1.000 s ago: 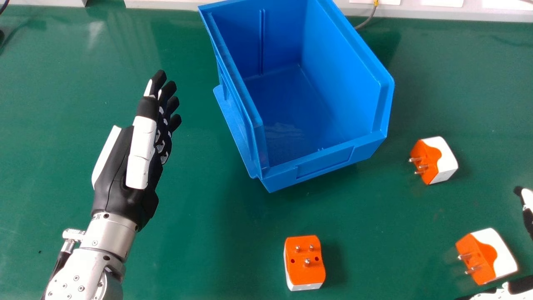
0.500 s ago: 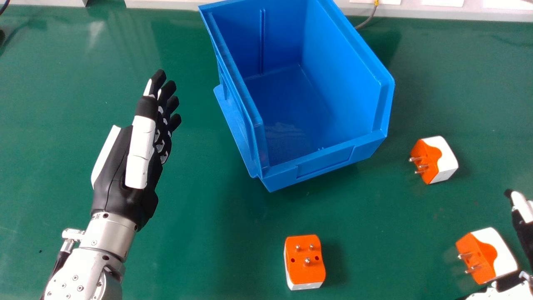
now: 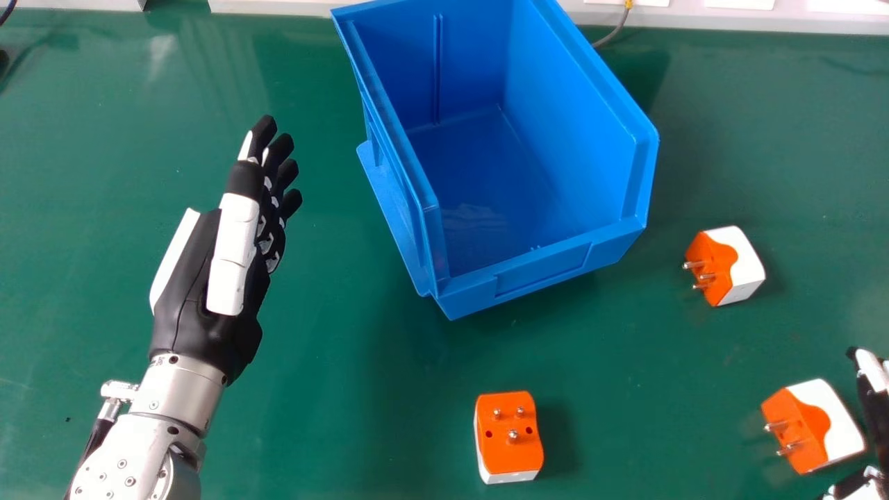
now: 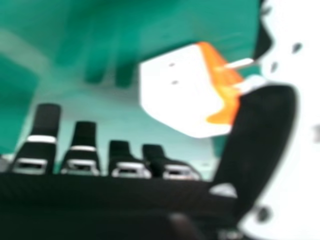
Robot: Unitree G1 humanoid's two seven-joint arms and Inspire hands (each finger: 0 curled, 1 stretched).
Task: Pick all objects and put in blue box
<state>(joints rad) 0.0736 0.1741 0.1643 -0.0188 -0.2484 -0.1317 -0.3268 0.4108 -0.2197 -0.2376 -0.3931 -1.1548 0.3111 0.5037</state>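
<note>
The step looks like picking: the right hand (image 3: 876, 410), straight-fingered at the right edge, is just beside the lower-right plug (image 3: 837, 423) and should next curl round it for lifting into the box (image 3: 545, 272), upper centre; the left hand (image 3: 198, 298), fingers outstretched, is at left.

No legible text, label, brand, number or sign anywhere.

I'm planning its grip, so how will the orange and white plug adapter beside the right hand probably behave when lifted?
The adapter looks rigid, so it likely won't flex. Its flat sides make rolling unlikely, though the protruding pins might catch a finger.
</note>
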